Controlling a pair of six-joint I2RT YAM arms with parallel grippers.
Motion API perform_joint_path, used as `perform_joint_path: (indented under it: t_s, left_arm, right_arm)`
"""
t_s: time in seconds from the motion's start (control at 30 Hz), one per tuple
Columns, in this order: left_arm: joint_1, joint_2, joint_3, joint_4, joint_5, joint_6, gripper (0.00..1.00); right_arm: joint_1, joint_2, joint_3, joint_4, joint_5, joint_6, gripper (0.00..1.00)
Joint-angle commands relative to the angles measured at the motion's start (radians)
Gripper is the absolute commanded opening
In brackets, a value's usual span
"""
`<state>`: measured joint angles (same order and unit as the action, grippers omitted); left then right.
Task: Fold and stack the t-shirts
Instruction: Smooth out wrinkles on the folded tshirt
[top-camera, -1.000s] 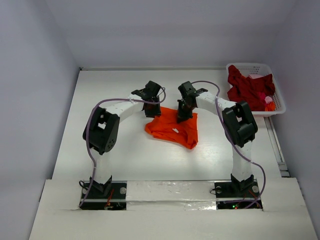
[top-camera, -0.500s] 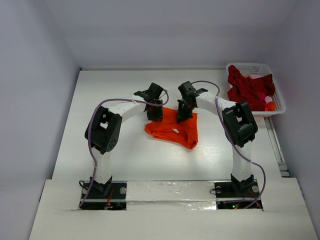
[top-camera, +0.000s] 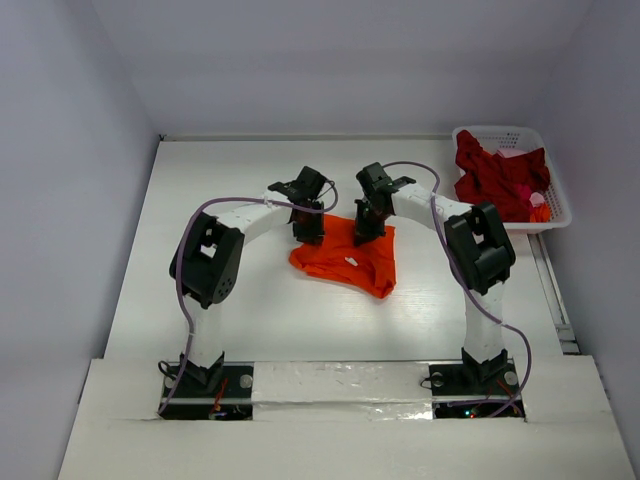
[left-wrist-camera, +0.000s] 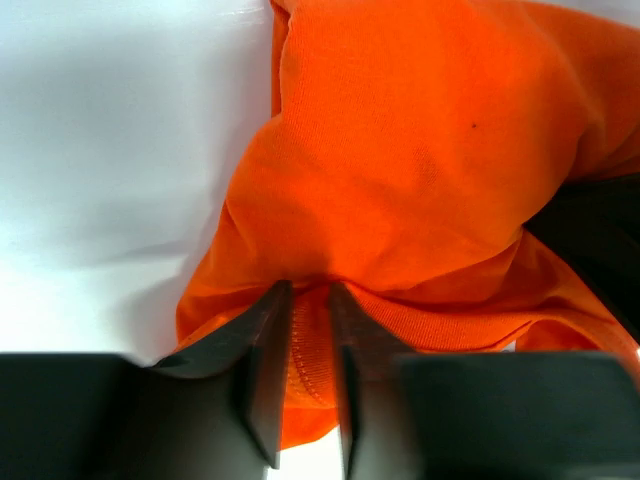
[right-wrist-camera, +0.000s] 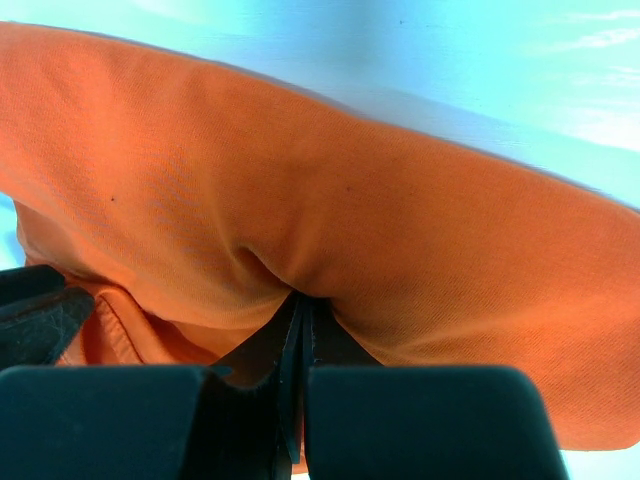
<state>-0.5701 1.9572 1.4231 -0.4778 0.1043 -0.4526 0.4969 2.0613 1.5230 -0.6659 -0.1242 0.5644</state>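
The bright orange t-shirt (top-camera: 345, 255) lies crumpled in the middle of the white table. My left gripper (top-camera: 308, 232) is at its back left edge. In the left wrist view the jaws (left-wrist-camera: 310, 300) stand close together with the shirt's ribbed hem (left-wrist-camera: 312, 350) between them. My right gripper (top-camera: 366, 228) is at the middle of the shirt. In the right wrist view its jaws (right-wrist-camera: 300, 305) are shut tight on a fold of the orange cloth (right-wrist-camera: 400, 200). The dark crimson t-shirt (top-camera: 495, 175) lies bunched in the basket at the back right.
The white plastic lattice basket (top-camera: 556, 200) stands at the table's back right edge and also holds a small pink and orange item (top-camera: 539, 205). A metal rail (top-camera: 550, 285) runs along the table's right edge. Grey walls enclose the table.
My left gripper has moved right and down onto the orange shirt's back left edge. The right gripper and the shirt have stayed in place.
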Motion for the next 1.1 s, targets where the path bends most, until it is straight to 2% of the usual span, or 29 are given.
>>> perform_joint_path:
  t_s: [0.0, 0.07, 0.2, 0.23, 0.37, 0.6, 1.07]
  left_arm:
    - [-0.004, -0.011, 0.045, -0.044, -0.006, 0.014, 0.23]
    - [-0.013, -0.021, 0.050, -0.047, -0.008, 0.017, 0.27]
    - [-0.013, -0.037, 0.068, -0.058, -0.002, 0.019, 0.43]
    - [-0.013, -0.040, 0.071, -0.061, -0.002, 0.019, 0.44]
    - [-0.022, -0.040, 0.080, -0.068, -0.005, 0.025, 0.44]
    - [-0.022, -0.032, 0.083, -0.076, -0.017, 0.026, 0.36]
    - [-0.031, -0.012, 0.091, -0.119, -0.089, 0.046, 0.34]
  right_arm:
    - [0.000, -0.010, 0.002, -0.004, 0.008, -0.018, 0.00]
    - [0.000, -0.010, 0.000, -0.004, 0.006, -0.018, 0.00]
    - [0.000, -0.010, -0.001, 0.000, 0.006, -0.018, 0.00]
    - [0.000, -0.010, -0.003, 0.000, 0.006, -0.018, 0.00]
    - [0.000, -0.010, -0.006, 0.000, 0.005, -0.018, 0.00]
    - [0.000, -0.010, -0.001, 0.000, 0.005, -0.020, 0.00]
    - [0.000, -0.009, 0.002, -0.001, 0.001, -0.017, 0.00]
